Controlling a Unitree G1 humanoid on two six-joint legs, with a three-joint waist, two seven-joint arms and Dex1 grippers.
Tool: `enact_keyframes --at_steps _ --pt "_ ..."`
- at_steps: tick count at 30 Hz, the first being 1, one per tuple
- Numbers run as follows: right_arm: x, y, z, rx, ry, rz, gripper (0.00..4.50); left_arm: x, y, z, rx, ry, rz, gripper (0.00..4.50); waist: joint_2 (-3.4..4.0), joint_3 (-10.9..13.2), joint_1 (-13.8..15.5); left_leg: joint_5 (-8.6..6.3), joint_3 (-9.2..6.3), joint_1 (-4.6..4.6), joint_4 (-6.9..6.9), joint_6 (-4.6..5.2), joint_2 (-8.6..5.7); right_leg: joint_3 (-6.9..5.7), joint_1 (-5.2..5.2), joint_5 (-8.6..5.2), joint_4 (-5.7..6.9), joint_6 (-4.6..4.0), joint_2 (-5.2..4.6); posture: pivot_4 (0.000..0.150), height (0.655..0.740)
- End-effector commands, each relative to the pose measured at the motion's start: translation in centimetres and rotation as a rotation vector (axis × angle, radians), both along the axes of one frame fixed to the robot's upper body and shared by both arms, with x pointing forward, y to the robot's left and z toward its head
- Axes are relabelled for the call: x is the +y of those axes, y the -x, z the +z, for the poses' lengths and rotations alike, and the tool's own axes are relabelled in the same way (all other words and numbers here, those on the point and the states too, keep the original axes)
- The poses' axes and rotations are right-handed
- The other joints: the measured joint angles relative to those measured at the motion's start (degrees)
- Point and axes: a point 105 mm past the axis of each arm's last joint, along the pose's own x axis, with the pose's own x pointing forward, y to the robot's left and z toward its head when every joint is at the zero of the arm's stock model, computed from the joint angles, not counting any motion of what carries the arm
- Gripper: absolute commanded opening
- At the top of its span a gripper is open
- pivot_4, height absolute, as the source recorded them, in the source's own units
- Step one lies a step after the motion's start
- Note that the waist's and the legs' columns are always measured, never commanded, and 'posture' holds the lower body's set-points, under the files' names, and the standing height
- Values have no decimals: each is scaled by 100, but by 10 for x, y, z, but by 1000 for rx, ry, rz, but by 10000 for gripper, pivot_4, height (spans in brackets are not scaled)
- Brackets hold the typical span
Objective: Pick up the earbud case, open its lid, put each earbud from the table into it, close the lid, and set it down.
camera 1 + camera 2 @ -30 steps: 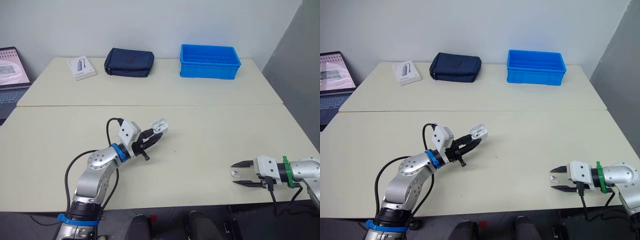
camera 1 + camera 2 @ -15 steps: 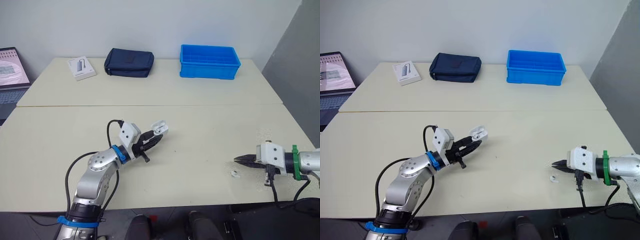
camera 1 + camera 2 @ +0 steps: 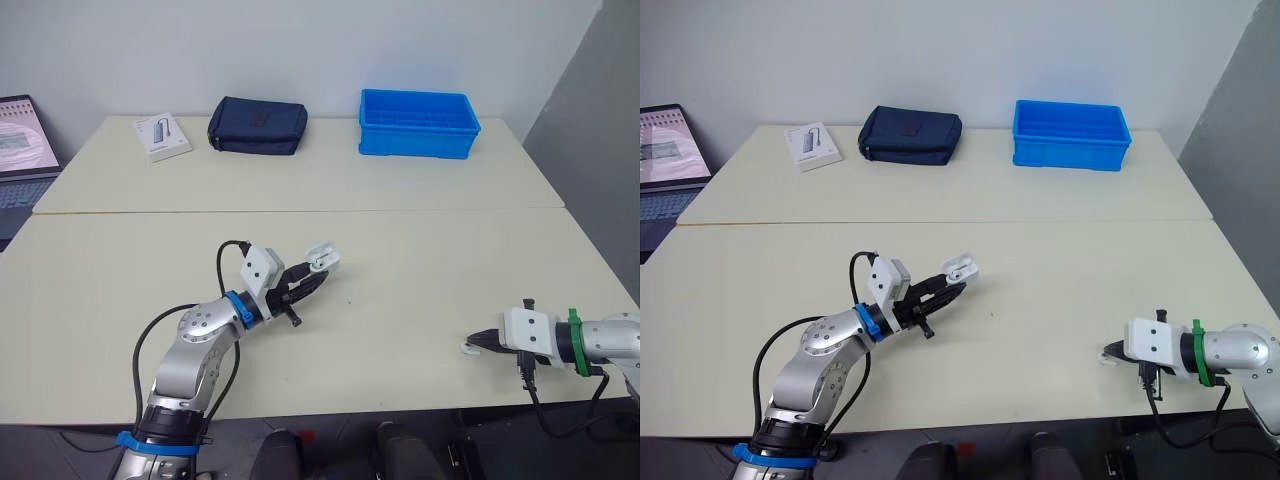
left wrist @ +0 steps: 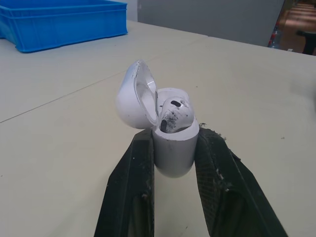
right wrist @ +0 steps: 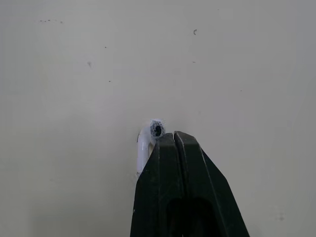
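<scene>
The left claw (image 4: 175,137) was clenched on the earbud case (image 4: 174,157). Its two black fingers squeezed the lower body from either side and held the case off the desk (image 3: 420,250). The lid (image 4: 132,96) stood swung open above one finger, and one earbud (image 4: 174,112) already sat in the case just beyond the fingertips. Whether the socket next to it was free could not be made out.

Well apart from it, toward the right, the right claw (image 5: 173,137) lay low over the desk with its fingers pressed together tip to tip. The second earbud (image 5: 148,139) rested on the desk touching the outer side of one fingertip. Its head sat just ahead of the tip and its stem ran back alongside the finger, so it was beside the fingers and not between them. By that reading the right claw had closed on nothing.

The step in hand looked like the pickup of this second earbud. To do it well, the right claw would need to:

- open and shift sideways until the stem lies between the pads;
- come down until the tips nearly graze the desk;
- close gently on the stem rather than on the rounded head, since so small and smooth a piece could easily squirt away.

The left claw would do best to keep the case steady, with its open mouth facing up, for the insertion.
</scene>
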Motion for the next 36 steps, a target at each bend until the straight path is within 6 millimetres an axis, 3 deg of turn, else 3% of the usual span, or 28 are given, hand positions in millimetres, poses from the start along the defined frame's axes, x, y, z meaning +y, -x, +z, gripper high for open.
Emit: enact_keyframes --at_steps 1,10,16,18,21,27,36 --pt "4 5 3 1 -7 30 0 -3 0 10 -43 24 -13 7773 0 0 1 0 -1 0 0 0 0 0 0 0 0 0 0 1500 7357" --pt "5 8 6 -14 -6 37 0 -2 0 10 -44 23 -13 7773 0 0 0 0 -1 1 0 0 0 -1 1 0 2 0 0 1500 7357" --pt "-3 2 26 -37 -37 -54 0 -2 0 9 -45 23 -11 7773 0 0 1 0 0 -1 3 0 0 0 1 0 1 0 0 1500 7357" --pt "-4 1 37 -44 -65 -101 3653 -1 0 9 -44 23 -10 7773 0 0 1 0 0 0 3 0 0 0 1 0 2 0 0 1500 7357" --pt "-1 8 45 -13 -118 -159 13069 -1 1 9 -43 25 -9 7773 0 0 7 0 -2 0 3 0 1 -1 1 0 2 0 0 1500 7357" --pt "25 30 32 88 -237 -344 34388 -3 2 8 -41 28 -16 7773 -1 -2 14 0 -5 -3 3 0 1 -2 1 0 2 0 0 1500 7357" --pt "35 35 3 91 -285 -530 34771 -6 1 9 -44 31 -25 7773 -8 -8 7 0 -1 -4 19 0 0 3 3 5 3 2 -1 1500 7357"
